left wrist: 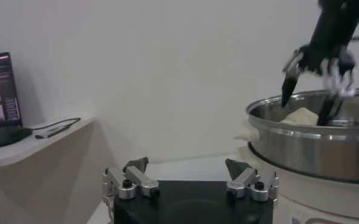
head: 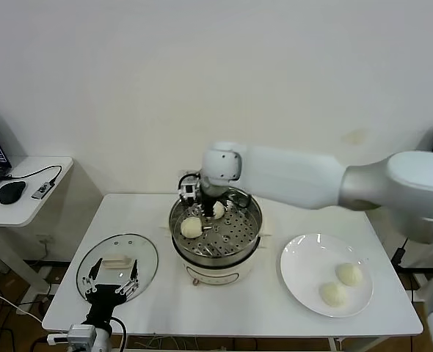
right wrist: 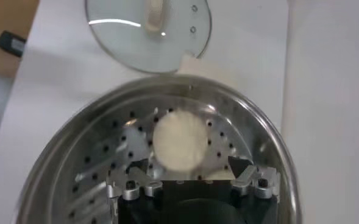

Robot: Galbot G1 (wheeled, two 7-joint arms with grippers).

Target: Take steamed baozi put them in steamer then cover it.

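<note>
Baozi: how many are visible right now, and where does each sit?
4. Two lie on the white plate: one, one. Two sit in the steamer: one, one beneath the right gripper.

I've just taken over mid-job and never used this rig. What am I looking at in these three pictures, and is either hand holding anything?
It is a two-armed robot. The wide picture comes from its head; the other two come from a camera on each wrist. On the white table sit a steel steamer, a glass lid and a white plate. Two buns lie in the steamer, two more on the plate. The right hand hangs open over the steamer's far bun, holding nothing. The left hand waits open and empty by the lid.
</note>
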